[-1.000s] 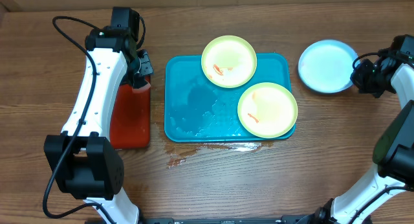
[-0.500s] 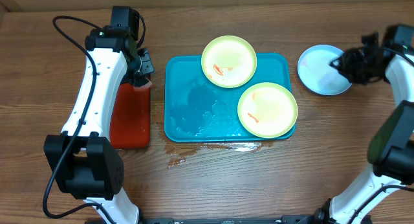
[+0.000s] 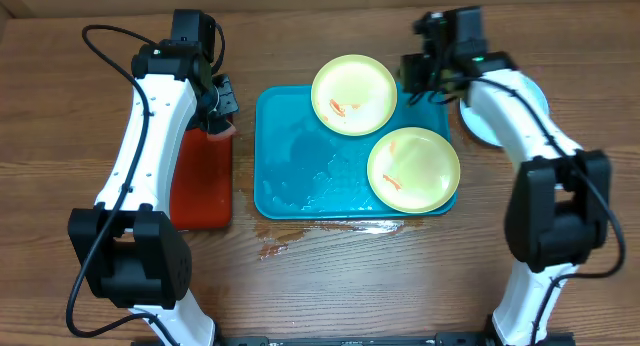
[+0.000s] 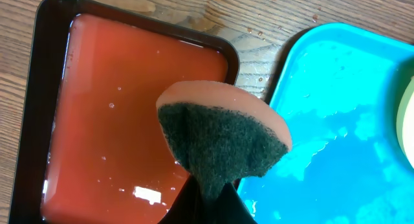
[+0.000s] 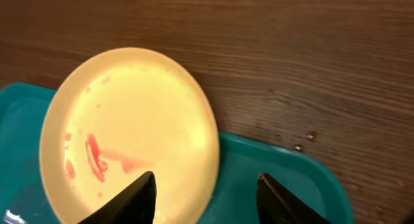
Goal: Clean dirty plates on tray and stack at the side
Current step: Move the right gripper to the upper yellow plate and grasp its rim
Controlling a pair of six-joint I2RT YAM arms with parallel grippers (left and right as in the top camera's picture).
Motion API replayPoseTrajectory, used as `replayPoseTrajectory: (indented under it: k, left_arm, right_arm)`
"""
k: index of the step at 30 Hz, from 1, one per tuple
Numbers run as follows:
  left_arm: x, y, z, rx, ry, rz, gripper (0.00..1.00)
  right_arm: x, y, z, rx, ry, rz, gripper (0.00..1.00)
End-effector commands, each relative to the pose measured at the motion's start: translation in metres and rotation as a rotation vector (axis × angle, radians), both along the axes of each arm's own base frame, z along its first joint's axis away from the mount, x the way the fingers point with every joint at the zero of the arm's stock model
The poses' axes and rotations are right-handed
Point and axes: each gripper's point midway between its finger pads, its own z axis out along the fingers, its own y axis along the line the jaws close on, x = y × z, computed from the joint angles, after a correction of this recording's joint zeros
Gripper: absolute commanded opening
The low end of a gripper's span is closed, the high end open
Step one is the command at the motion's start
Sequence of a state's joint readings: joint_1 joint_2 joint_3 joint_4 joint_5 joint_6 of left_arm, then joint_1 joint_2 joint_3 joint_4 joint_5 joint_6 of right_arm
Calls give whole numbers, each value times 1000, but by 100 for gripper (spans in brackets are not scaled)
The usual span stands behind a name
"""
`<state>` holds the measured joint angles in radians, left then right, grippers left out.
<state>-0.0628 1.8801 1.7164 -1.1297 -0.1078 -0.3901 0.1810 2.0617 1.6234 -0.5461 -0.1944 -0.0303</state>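
Swinging away from the light blue plate (image 3: 482, 122) at the table's right side, the right claw (image 3: 416, 72) now hangs over the far right corner of the turquoise tray (image 3: 296, 176), just beside the upper yellow-green plate (image 3: 354, 94); its arm now covers much of that blue plate, while the left arm has not shifted. From overhead, the upper plate sits across the tray's far rim, the lower yellow-green plate (image 3: 413, 168) lies at the tray's near right corner, and both carry orange-red smears. A puddle (image 3: 290, 241) spreads on the wooden table (image 3: 400, 276) along the tray's near edge. The left claw (image 3: 218, 114) hangs above the far end of the red tray (image 3: 200, 186). In the left wrist view, the left claw (image 4: 210, 201) is closed on a sponge (image 4: 223, 136), peach foam with a dark green scouring face, over the black-rimmed red tray (image 4: 123, 114) holding liquid, next to the wet turquoise tray (image 4: 336, 120). In the right wrist view, the right claw (image 5: 210, 191) stands half open and empty, one finger over the smeared plate (image 5: 129, 133) and the other over the tray corner (image 5: 284, 166).
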Motion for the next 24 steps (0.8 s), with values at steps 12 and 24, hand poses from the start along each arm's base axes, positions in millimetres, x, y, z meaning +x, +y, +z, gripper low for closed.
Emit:
replayPoseTrajectory:
  k: [12,24]
  left_arm:
    - [4,3,13,-10,-40,18,4]
    - [4,3,13,-10,-39,18,4]
  right_arm:
    - [11,0,-47,-126,24,-51,51]
    - [-2,20,-76,-90,102,-32,45]
